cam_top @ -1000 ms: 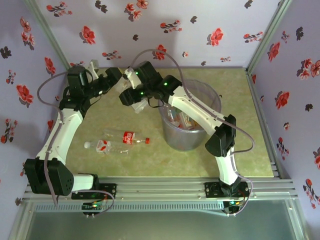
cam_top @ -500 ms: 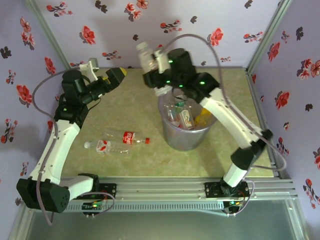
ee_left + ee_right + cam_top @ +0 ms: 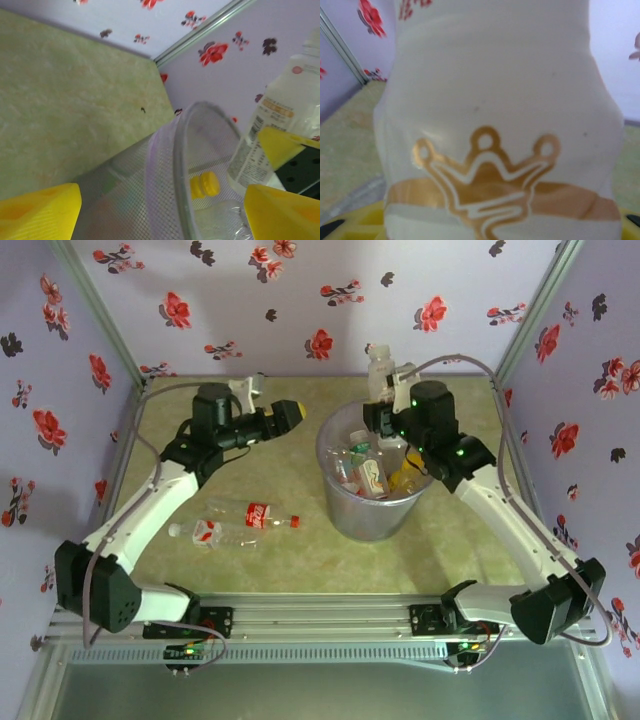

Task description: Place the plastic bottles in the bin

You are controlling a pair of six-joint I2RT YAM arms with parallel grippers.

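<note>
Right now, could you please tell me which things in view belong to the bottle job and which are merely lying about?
Job: white bottle held by the right gripper; red-capped bottle and white-capped bottle, not yet binned; the bin; bottles inside it.
Bystanders: green table top; flowered walls; metal rail.

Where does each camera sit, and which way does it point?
Top external: fixed above and behind the arms, looking down on the table and bin; both arms show whole.
Left wrist: on the left arm, looking between the left gripper's yellow fingers at the bin's rim.
Right wrist: on the right arm, close against the white bottle the right gripper holds; yellow finger below.
Shared: all three see that bottle; top and left wrist see the bin.
</note>
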